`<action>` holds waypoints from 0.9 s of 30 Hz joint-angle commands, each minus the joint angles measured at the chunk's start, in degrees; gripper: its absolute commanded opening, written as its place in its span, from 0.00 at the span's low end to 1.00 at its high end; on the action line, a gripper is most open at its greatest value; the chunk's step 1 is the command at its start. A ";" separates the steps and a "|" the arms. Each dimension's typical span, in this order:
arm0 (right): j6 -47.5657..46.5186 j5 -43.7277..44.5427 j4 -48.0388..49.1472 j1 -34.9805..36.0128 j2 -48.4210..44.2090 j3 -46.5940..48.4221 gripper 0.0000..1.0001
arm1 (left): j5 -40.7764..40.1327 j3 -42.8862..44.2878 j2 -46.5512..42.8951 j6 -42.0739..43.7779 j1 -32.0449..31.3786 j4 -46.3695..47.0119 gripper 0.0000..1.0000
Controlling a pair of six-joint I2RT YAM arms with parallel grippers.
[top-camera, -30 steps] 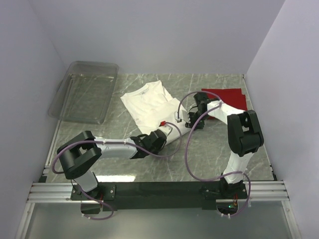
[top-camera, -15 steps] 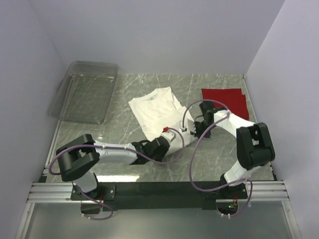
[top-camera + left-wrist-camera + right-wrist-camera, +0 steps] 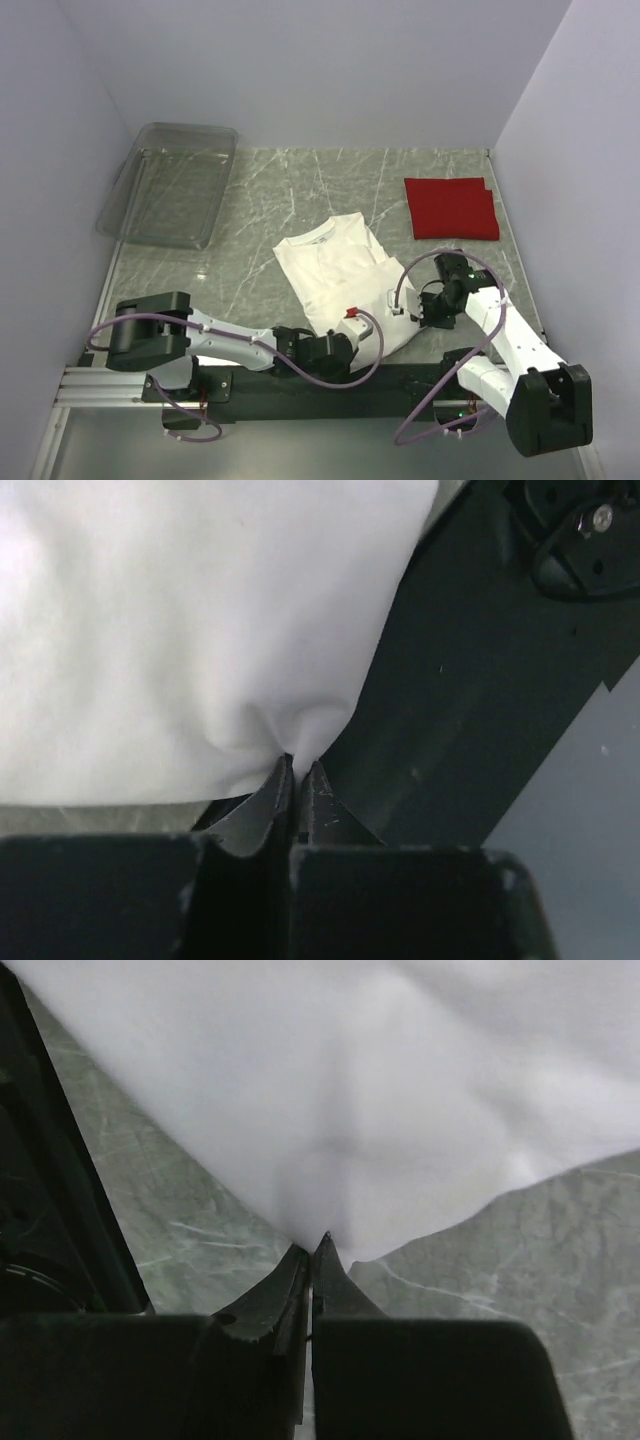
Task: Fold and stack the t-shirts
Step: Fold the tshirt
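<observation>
White shirt [image 3: 335,270] lies flat, puckered where left jaws and right jaws pinch its near edge. Red shirt [image 3: 451,207] sits folded.

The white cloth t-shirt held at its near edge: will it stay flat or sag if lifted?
Probably floppy: the white cloth t-shirt puckers where the left tool and the right tool pinch it. It would likely sag between those two points. It seems light, since thin fingertip grips hold its edge.

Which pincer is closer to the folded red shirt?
Right. The right pincer pinches the near right corner of the white t-shirt, closer to the red t-shirt; the left pincer pinches its near edge farther left.
</observation>
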 commanded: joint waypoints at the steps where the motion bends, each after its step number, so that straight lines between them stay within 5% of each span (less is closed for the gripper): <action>1: 0.20 -0.97 -1.54 -0.89 0.65 3.11 0.00 | 2.03 -2.73 -3.44 -4.57 -1.56 -8.06 0.01; 12: 2.49 -8.70 -5.67 -3.09 14.81 24.02 0.00 | -5.71 -4.84 -18.57 -1.68 5.46 -12.02 0.01; 19: 6.79 -13.36 -8.31 -1.95 25.70 39.93 0.00 | -3.08 -3.70 -27.27 6.05 19.85 -10.97 0.01; 27: 18.55 -14.60 -4.89 2.36 40.89 59.27 0.00 | 0.26 1.74 -22.89 13.44 35.16 -10.00 0.01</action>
